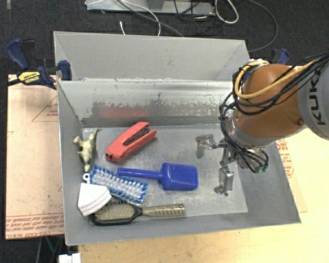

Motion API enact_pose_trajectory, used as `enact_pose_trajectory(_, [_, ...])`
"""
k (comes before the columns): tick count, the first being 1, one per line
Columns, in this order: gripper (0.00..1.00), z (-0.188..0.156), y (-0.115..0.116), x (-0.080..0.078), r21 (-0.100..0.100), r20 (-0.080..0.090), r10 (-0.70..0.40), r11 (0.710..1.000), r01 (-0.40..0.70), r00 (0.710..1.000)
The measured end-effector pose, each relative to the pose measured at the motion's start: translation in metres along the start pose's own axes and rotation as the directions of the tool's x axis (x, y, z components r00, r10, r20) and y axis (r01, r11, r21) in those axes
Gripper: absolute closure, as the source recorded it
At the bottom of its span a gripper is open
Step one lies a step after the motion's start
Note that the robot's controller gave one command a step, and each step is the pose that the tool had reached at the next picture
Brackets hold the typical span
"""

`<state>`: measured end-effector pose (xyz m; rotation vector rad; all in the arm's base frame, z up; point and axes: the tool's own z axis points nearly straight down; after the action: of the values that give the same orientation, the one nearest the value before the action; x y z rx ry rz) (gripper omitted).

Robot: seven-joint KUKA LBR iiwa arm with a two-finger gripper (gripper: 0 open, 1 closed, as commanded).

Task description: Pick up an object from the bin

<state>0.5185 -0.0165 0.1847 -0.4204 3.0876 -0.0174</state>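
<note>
My gripper (pixel 215 163) hangs over the right part of the bin floor, open. One finger (pixel 204 143) points up-left and the other (pixel 225 182) sits lower right, with only bare floor between them. A blue plastic scoop (pixel 172 176) lies just left of the fingers, its handle pointing left. A red stapler-shaped thing (pixel 130 141) lies farther left, tilted, near the back wall.
At the bin's left lie a beige toy animal (pixel 86 147), a blue-and-white scrubbing brush (pixel 111 187) and a dark hairbrush with a pale handle (pixel 137 212). The arm's orange cover and cables hang over the right side.
</note>
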Motion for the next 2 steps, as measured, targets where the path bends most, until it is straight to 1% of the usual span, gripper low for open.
enact_pose_trajectory(1, [0.0, 0.117, 0.01, -0.051, -0.004, -0.008, 0.257, 0.967, -0.257, 0.967])
enact_pose_trajectory(2, [0.0, 0.068, 0.032, -0.002, 0.002, 0.014, 0.019, 1.0, -0.019, 1.0])
